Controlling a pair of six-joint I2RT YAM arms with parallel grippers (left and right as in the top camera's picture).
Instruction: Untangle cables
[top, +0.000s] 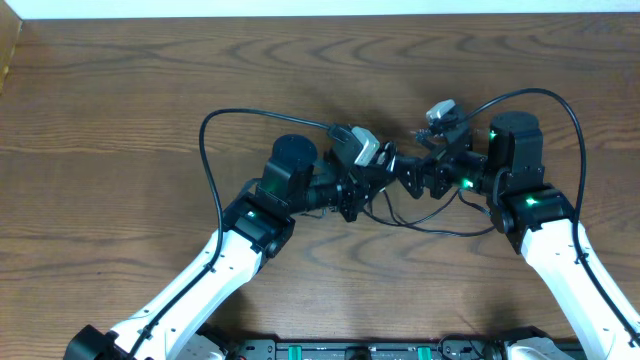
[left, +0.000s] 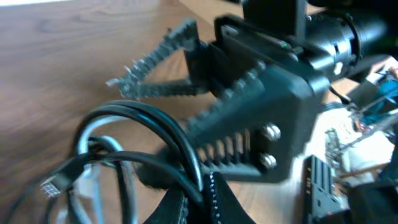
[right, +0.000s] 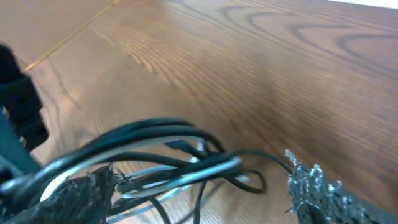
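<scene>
Black cords and 1 white one, the cables (right: 168, 134), bunch above the middle of the wooden table (top: 100, 100). Thin loops hang over the table just toward its near edge. Over the same spot, the left gripper (left: 198, 183) has its fingers pinched together on the black strands. The right gripper (right: 199, 173) is spread wide, with the cables crossing 1 finger (right: 81, 193).

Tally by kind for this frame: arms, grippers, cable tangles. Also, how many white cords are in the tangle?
Robot arms: 2 (left arm, right arm)
Grippers: 2 (left gripper, right gripper)
Cable tangles: 1 (cable tangle)
Total: 5
Within the tangle, 1 white cord shows; the black strands overlap too much to count.
</scene>
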